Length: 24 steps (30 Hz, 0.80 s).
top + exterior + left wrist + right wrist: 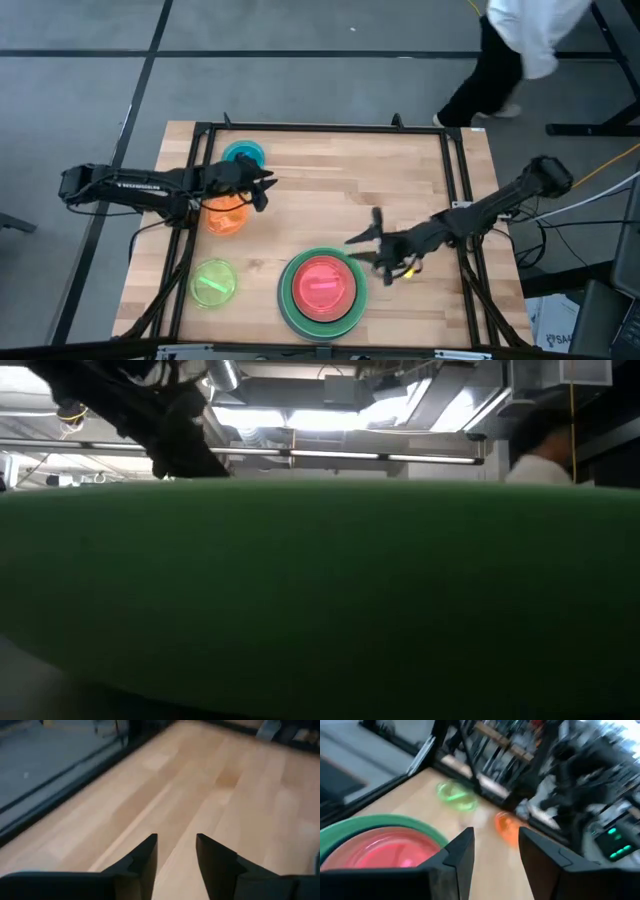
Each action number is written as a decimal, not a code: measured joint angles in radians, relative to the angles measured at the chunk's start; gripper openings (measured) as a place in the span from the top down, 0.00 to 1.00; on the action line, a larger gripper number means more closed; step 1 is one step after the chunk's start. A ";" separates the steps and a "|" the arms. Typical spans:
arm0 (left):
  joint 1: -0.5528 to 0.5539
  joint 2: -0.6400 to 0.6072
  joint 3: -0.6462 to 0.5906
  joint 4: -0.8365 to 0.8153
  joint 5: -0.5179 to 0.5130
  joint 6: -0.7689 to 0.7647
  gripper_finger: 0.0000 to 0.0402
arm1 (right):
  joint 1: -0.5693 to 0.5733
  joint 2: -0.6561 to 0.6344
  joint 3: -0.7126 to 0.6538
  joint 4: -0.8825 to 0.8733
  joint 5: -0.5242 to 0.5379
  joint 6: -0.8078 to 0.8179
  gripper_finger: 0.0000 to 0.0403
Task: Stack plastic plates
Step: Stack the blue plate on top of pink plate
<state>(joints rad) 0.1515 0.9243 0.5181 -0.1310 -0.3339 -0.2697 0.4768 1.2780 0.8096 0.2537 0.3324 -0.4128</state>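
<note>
A stack of plates (322, 288) sits near the table's near edge. A pink plate lies on top, with a light green rim (291, 272) and a darker rim around it; the plates between are hidden. The pink plate (380, 851) also shows in the right wrist view. A lime plate (213, 283), an orange plate (226, 218) and a blue plate (243, 153) lie flat and apart on the left side. My left gripper (266, 186) is open over bare wood, just right of the orange plate. My right gripper (362, 232) is open just right of the stack and holds nothing.
The green plate rim (320, 600) fills the low view and hides the table behind it. Black frame rails (455, 190) run along the table's sides. A person (510, 50) stands beyond the far right corner. Bare wood (340, 180) lies in the table's middle.
</note>
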 joint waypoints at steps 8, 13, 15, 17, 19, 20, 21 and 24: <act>0.100 0.167 0.112 -0.229 0.038 0.014 0.55 | 0.001 -0.218 -0.203 0.192 -0.011 -0.014 0.63; 0.159 0.294 0.186 -0.348 -0.007 -0.004 0.56 | 0.001 -0.248 -0.218 0.185 -0.011 0.012 0.63; 0.185 0.349 0.218 -0.389 -0.009 -0.017 0.57 | 0.001 -0.246 -0.218 0.167 -0.011 0.023 0.63; 0.206 0.397 0.248 -0.432 -0.012 -0.024 0.57 | 0.001 -0.245 -0.218 0.157 -0.011 0.036 0.63; 0.226 0.444 0.274 -0.458 -0.013 -0.024 0.57 | 0.001 -0.242 -0.218 0.145 -0.011 0.038 0.63; 0.235 0.465 0.281 -0.473 -0.012 -0.025 0.57 | 0.001 -0.241 -0.218 0.145 -0.011 0.038 0.63; 0.243 0.487 0.287 -0.484 -0.013 -0.025 0.57 | 0.001 -0.242 -0.218 0.146 -0.011 0.038 0.63; 0.267 0.538 0.291 -0.486 -0.013 -0.027 0.57 | 0.000 -0.242 -0.218 0.149 -0.001 0.019 0.63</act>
<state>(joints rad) 0.4190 1.4621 0.8089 -0.6166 -0.3466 -0.2968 0.4771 1.0359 0.5911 0.4022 0.3316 -0.3935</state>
